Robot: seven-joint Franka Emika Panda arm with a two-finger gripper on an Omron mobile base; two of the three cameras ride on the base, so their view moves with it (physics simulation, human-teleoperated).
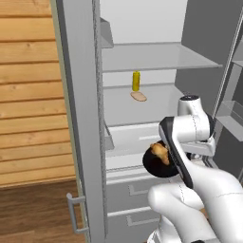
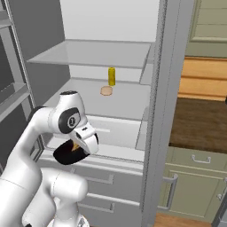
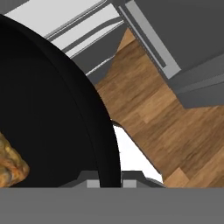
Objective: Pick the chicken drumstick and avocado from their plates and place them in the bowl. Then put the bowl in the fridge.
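Claw point(image 3: 109, 181) clamped on bowl point(image 3: 48, 113) rim, drumstick point(image 3: 9, 168) inside, before open fridge point(image 1: 142, 118)

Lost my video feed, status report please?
Fingers shut on the black bowl rim. Chicken drumstick inside. Bowl held before the open fridge; nothing blocking the shelf.

Near the centre top of your left base view, a small yellow bottle point(image 1: 136, 81) stands upright, and just in front of it lies a flat tan round piece point(image 1: 139, 97), close by but whether touching you cannot tell. At the left edge, you see a wood-plank wall point(image 1: 26, 90) above a brown wooden floor point(image 1: 33, 213). In your right base view, olive-green cabinets point(image 2: 195, 186) sit at lower right under a dark table top point(image 2: 199, 124).
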